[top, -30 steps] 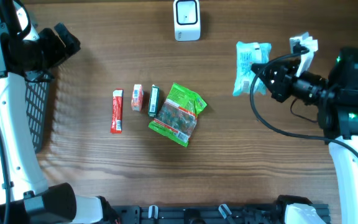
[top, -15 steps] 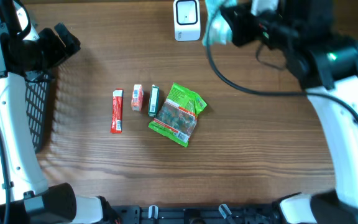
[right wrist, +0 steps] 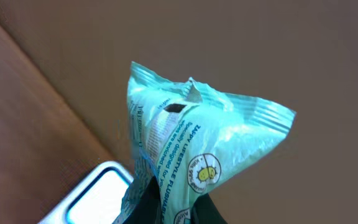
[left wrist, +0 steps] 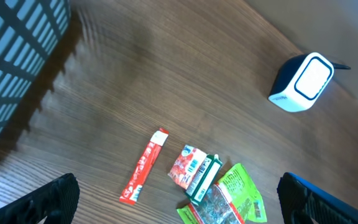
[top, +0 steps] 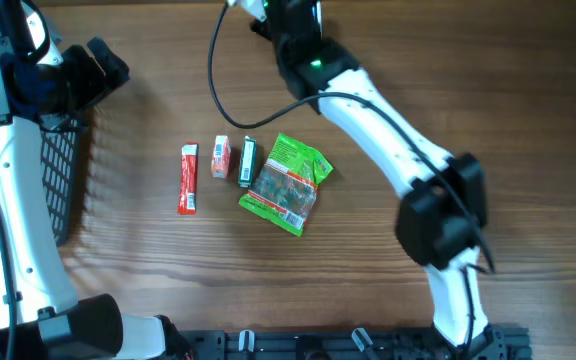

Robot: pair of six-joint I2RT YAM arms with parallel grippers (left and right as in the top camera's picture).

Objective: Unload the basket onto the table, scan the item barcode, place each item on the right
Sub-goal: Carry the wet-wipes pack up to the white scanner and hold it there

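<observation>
Crinkly mint pouch (right wrist: 191, 143) with crimped edges near rounded glossy scanner (left wrist: 303, 81).

Obstacles: scanner (right wrist: 101, 193) just below right pincer (right wrist: 166, 210); mint pouch (right wrist: 191, 143) juts ahead of it. Red stick pack (top: 188, 179), small red box (top: 220, 157), dark box (top: 248, 163) and green bag (top: 288, 184) sit in a row well back from the pincer.
Free room: bare table (top: 148, 270) between scanner and row.

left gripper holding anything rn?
No: the left wrist view shows the left gripper with its jaws wide apart and nothing gripped between them.
</observation>
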